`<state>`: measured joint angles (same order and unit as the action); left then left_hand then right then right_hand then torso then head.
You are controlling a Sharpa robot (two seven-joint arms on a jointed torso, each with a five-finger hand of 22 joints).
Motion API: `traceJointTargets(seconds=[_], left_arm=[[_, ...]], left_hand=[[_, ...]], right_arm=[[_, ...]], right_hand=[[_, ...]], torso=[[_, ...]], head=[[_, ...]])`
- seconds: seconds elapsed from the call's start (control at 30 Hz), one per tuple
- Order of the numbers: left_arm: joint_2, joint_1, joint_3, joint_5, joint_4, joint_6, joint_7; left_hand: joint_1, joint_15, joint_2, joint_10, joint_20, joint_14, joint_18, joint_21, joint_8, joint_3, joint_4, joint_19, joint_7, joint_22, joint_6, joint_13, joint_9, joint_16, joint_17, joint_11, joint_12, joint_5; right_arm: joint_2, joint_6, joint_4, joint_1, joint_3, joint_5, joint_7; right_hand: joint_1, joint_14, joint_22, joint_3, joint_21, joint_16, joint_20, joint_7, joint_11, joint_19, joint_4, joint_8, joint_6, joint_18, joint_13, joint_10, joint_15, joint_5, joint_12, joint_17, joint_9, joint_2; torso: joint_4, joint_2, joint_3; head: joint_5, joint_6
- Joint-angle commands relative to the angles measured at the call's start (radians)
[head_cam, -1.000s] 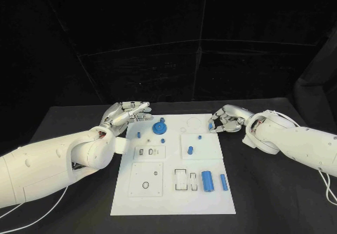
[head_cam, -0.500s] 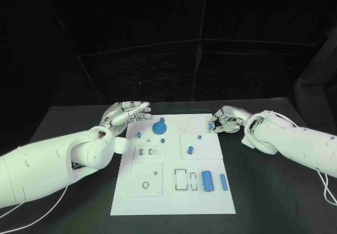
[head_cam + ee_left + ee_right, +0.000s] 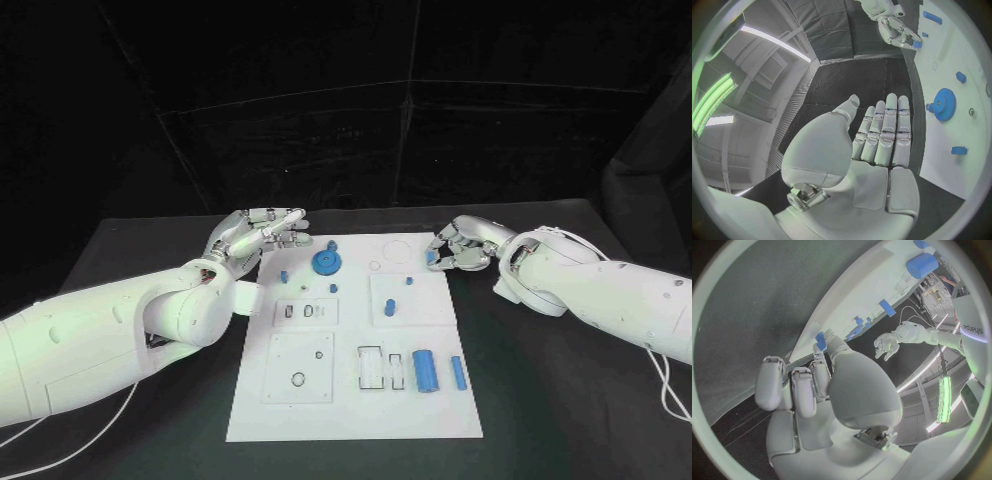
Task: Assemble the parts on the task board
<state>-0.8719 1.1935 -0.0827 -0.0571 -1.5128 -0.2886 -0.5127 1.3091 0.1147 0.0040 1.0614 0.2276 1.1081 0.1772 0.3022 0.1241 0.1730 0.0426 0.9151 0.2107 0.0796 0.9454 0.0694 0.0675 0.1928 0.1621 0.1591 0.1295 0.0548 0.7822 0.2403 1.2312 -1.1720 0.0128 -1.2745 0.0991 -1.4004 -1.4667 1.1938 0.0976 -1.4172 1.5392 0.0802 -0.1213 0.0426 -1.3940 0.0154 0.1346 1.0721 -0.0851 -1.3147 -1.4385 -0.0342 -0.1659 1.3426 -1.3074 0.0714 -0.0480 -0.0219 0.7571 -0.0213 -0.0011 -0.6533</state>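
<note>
The left hand (image 3: 260,233) is hovering just beyond the far left corner of the white task board (image 3: 361,400), fingers stretched out straight and slightly apart, holding nothing. On the board's far end a blue gear (image 3: 329,262) is sitting, with blue cylinders (image 3: 426,370) lying at its near end. The right hand (image 3: 464,245) is pinching a small blue part (image 3: 433,258) over the board's far right edge.

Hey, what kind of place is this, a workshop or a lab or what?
Most likely a robotics test lab. A white task board with small blue parts lies on a black-draped table against black curtains, and the wrist views show ceiling strip lights.
</note>
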Motion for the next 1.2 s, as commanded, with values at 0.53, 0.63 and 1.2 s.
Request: traceJointTargets(seconds=[0.53, 0.63, 1.2], left_arm=[[-0.005, 0.002, 0.001, 0.006, 0.007, 0.012, -0.003], [-0.005, 0.003, 0.001, 0.006, 0.013, 0.012, -0.004], [-0.001, 0.004, 0.001, 0.006, 0.030, 0.019, 0.000]], left_hand=[[0.000, -0.001, 0.008, 0.005, 0.000, 0.007, 0.007, -0.006, -0.002, 0.004, -0.007, 0.009, 0.003, -0.002, 0.006, -0.001, 0.000, -0.005, 0.002, 0.000, -0.005, 0.001], [0.001, -0.001, 0.008, 0.005, 0.000, 0.007, 0.007, -0.007, -0.003, 0.004, -0.008, 0.009, 0.003, -0.002, 0.006, -0.001, -0.001, -0.005, 0.002, 0.000, -0.006, 0.001], [0.002, -0.001, 0.008, 0.005, 0.000, 0.007, 0.007, -0.007, -0.003, 0.005, -0.010, 0.010, 0.003, -0.002, 0.006, -0.002, -0.001, -0.006, 0.002, 0.000, -0.006, 0.001]], right_arm=[[0.020, 0.121, 0.211, -0.014, 0.002, 0.028, -0.179], [-0.010, 0.118, 0.238, -0.016, 0.002, -0.018, -0.236], [-0.233, 0.046, 0.218, 0.013, 0.000, -0.166, -0.338]], right_hand=[[0.010, -0.089, 0.003, 0.048, -0.005, 0.002, -0.006, -0.005, -0.003, 0.001, 0.001, -0.028, -0.016, 0.013, -0.058, 0.003, 0.002, -0.004, -0.010, -0.199, -0.006, -0.026], [0.012, -0.090, 0.007, 0.057, -0.006, 0.002, -0.004, -0.006, -0.002, -0.002, -0.001, -0.031, -0.015, 0.013, -0.060, 0.002, 0.003, -0.014, -0.008, -0.199, -0.005, -0.022], [0.030, -0.089, 0.009, 0.082, -0.007, 0.001, -0.002, -0.007, -0.001, -0.003, -0.002, -0.037, -0.007, 0.013, -0.062, 0.001, 0.004, -0.030, -0.007, -0.198, -0.003, -0.011]], torso=[[0.0029, -0.016, 0.0134], [0.0066, -0.022, 0.0177], [0.0249, -0.044, 0.0387]], head=[[0.003, -0.001], [0.008, -0.007], [0.053, -0.043]])
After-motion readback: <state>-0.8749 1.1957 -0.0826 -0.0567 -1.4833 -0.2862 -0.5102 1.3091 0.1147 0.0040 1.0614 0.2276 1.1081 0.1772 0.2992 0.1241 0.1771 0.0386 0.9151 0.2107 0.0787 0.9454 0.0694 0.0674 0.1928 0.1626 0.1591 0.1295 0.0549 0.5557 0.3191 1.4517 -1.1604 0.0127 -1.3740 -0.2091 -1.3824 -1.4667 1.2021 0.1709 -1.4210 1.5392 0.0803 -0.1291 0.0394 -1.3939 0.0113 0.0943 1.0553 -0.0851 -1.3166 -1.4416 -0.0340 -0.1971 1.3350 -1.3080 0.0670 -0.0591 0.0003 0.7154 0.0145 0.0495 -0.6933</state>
